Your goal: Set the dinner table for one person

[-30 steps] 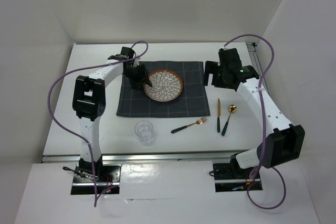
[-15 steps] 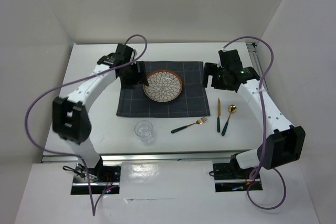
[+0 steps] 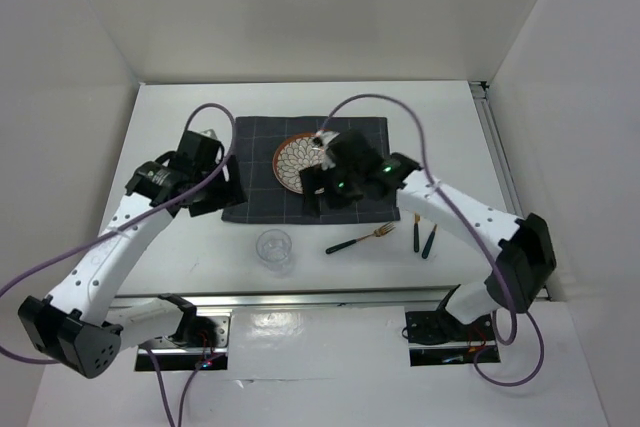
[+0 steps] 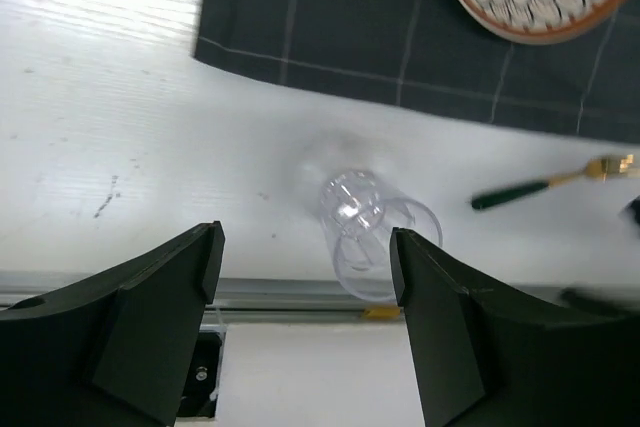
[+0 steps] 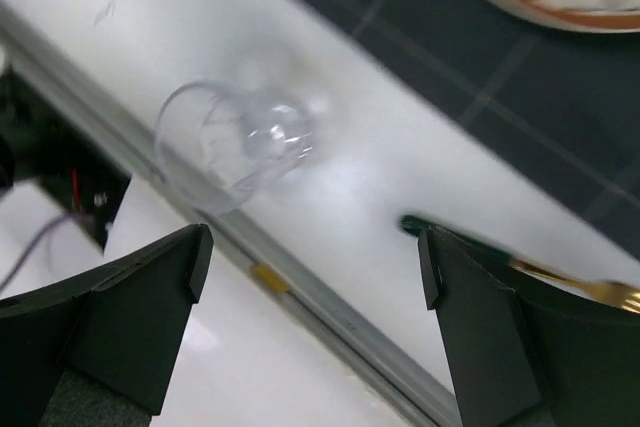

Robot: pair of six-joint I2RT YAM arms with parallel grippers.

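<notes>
**Clerk:** Item one, the dinner table (image 3: 160,127). Where is it sitting?

**Checker:** It is spreading white under everything, with a metal rail (image 3: 300,297) running along its near edge. A dark checked placemat (image 3: 262,152) is lying at its middle. A patterned plate (image 3: 293,159) is resting on the cloth, presumably as the centre of the setting.

**Clerk:** Loose items?

**Checker:** A clear glass (image 3: 275,250) is standing upright on bare table near the front edge, apart from the placemat. A fork (image 3: 358,239) is lying slantwise to its right, also off the cloth. A pair of dark handles (image 3: 430,241) is lying further right, their heads hiding under the right arm. All of these are probably meant to go around the plate and are not yet arranged.

**Clerk:** Grippers?

**Checker:** The left gripper (image 3: 226,190) is hovering over the placemat's left edge, jaws spread and carrying nothing. The right gripper (image 3: 318,189) is hanging over the plate's near side, also parted and bare.

**Clerk:** What are the wrist cameras adding?

**Checker:** The overhead view is not making the jaws clear. The left wrist view is showing its fingers (image 4: 150,317) wide apart, with the glass (image 4: 375,227) framed between them down on the table. The right wrist view is showing the same of its own fingers (image 5: 110,317), plus the fork's handle (image 5: 470,247). Only the overhead view is showing both arms and the handles at right.
</notes>
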